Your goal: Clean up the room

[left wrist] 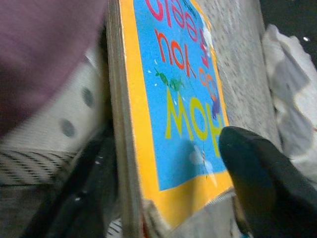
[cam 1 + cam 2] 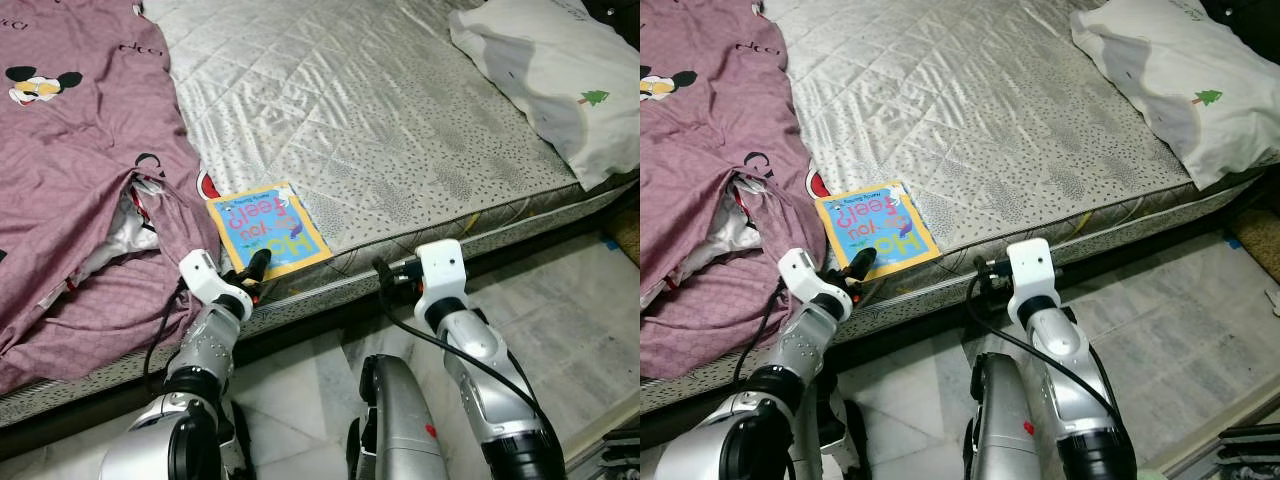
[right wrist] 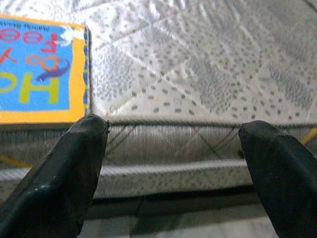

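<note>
Left gripper at the book on the mattress edge, about to take it.

One book (image 2: 268,228) lies flat at the near edge of the bare mattress (image 2: 400,120), just beside the rumpled purple blanket (image 2: 80,180). The left gripper (image 2: 254,268) has one finger (image 1: 257,183) over the cover and the other below the edge, apart and not yet clamped. The step in hand looks like picking it up; next it must close, then lift. The right gripper (image 3: 173,148) hovers spread wide at the mattress side, holding nothing. One white pillow (image 2: 545,70) lies at the far corner.
</note>
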{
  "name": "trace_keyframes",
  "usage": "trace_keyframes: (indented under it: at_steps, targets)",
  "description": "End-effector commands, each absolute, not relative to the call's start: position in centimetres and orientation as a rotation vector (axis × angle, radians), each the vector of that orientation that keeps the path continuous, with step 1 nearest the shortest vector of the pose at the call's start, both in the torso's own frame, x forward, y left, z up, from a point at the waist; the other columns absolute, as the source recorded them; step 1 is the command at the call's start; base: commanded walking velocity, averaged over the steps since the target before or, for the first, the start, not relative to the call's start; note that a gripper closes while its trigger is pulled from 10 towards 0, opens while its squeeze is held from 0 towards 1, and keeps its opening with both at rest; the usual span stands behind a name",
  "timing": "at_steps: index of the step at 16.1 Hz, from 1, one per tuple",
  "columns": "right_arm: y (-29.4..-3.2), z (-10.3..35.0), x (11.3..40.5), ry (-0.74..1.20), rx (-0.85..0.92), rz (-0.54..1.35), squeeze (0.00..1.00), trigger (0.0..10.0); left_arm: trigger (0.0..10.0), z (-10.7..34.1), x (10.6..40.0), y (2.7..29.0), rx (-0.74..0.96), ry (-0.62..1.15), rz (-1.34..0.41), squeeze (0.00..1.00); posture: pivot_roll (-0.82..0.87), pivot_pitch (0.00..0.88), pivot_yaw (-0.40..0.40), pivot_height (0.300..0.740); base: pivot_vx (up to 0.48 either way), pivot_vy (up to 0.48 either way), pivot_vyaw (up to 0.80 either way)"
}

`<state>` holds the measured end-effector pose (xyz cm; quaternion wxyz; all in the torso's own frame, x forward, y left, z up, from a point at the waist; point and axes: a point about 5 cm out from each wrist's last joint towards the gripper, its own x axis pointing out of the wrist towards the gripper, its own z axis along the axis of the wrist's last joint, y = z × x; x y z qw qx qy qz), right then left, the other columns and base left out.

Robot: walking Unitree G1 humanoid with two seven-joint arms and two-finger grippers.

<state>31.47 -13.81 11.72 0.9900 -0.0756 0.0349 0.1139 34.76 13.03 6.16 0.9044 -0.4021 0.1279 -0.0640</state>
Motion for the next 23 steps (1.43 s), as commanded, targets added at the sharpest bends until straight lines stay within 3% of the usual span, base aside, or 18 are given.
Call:
trace_keyframes:
  at_steps: [1, 16, 23]
  targets:
    - [-14.3, 11.5, 31.4, 0.079, -0.156, 0.208, 0.00, 10.0, 0.0, 5.3, 34.2, 11.6, -0.858, 0.324, -0.172, 0.00, -0.21, 0.191, -0.106, 0.551, 0.000, 0.000, 0.00]
    - [-14.1, 11.3, 31.6, 0.069, -0.158, 0.194, 0.00, 10.0, 0.0, 6.2, 34.7, 11.7, -0.970, 0.253, -0.273, 0.00, -0.20, 0.183, -0.096, 0.551, 0.000, 0.000, 0.00]
    - [-13.6, 11.7, 32.1, 0.049, -0.150, 0.206, 0.00, 10.0, 0.0, 7.3, 34.9, 13.3, -0.816, 0.088, -0.206, 0.00, -0.17, 0.164, -0.096, 0.551, 0.000, 0.000, 0.00]
